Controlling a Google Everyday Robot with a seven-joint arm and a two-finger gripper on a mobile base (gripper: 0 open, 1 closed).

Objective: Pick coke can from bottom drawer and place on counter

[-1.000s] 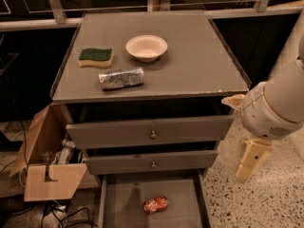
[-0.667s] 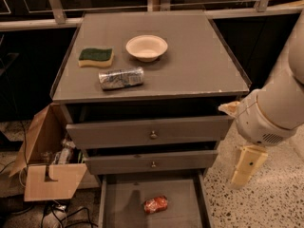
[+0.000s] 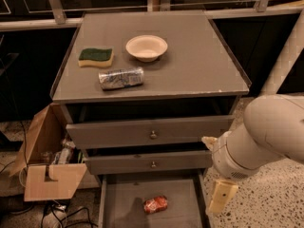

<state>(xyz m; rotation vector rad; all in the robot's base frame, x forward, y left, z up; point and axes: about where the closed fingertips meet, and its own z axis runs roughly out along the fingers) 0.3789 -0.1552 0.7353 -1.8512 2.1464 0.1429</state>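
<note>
As the coke can [image 3: 156, 204] lies on its side in the bottom drawer [image 3: 180, 194], it is judged light, crushable, best taken mid-body. The gripper [image 3: 221, 198] is seen right of the drawer; it is spread open.

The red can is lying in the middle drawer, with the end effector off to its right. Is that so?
Not quite: the camera view shows the red can lying in the bottom drawer, pulled open below the middle drawer. The end effector is indeed off to its right, beside that drawer.
</note>
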